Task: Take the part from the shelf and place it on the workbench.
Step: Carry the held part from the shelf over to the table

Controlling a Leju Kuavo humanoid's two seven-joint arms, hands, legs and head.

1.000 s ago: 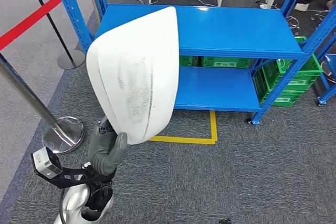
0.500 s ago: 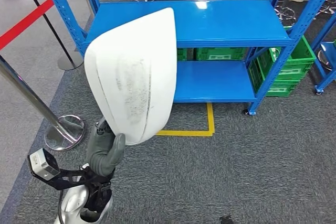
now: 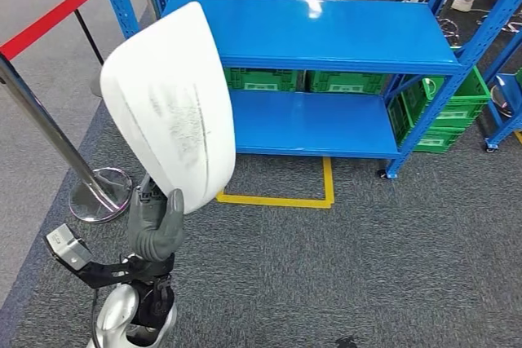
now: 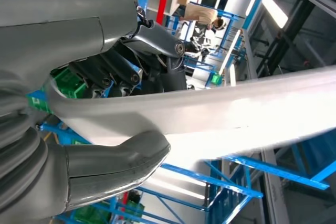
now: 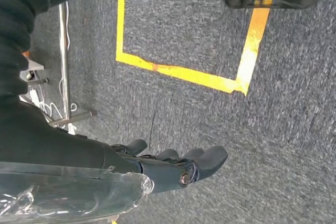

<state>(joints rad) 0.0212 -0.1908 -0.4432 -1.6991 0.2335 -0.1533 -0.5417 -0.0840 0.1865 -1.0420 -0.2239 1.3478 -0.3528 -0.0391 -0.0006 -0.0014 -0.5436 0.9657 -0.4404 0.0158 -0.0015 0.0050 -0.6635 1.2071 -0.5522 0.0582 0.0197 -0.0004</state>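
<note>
Grey carpet (image 3: 382, 266), yellow floor tape (image 3: 329, 189), green crates (image 3: 458, 116).

- Blue shelf (image 3: 320, 34) ahead: both decks bare, reachable between its uprights.
- Green crates (image 3: 453, 116) flank its right post.
- Stanchion (image 3: 99, 193) stands close beside left hand (image 3: 154, 222).

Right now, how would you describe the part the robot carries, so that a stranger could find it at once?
In front of the blue shelf, low on the left of the head view, the left hand rises from the grey carpet. It grips the lower edge of a large white curved panel. Grey scuff marks run across its face, and nothing else nearby is white.
</note>
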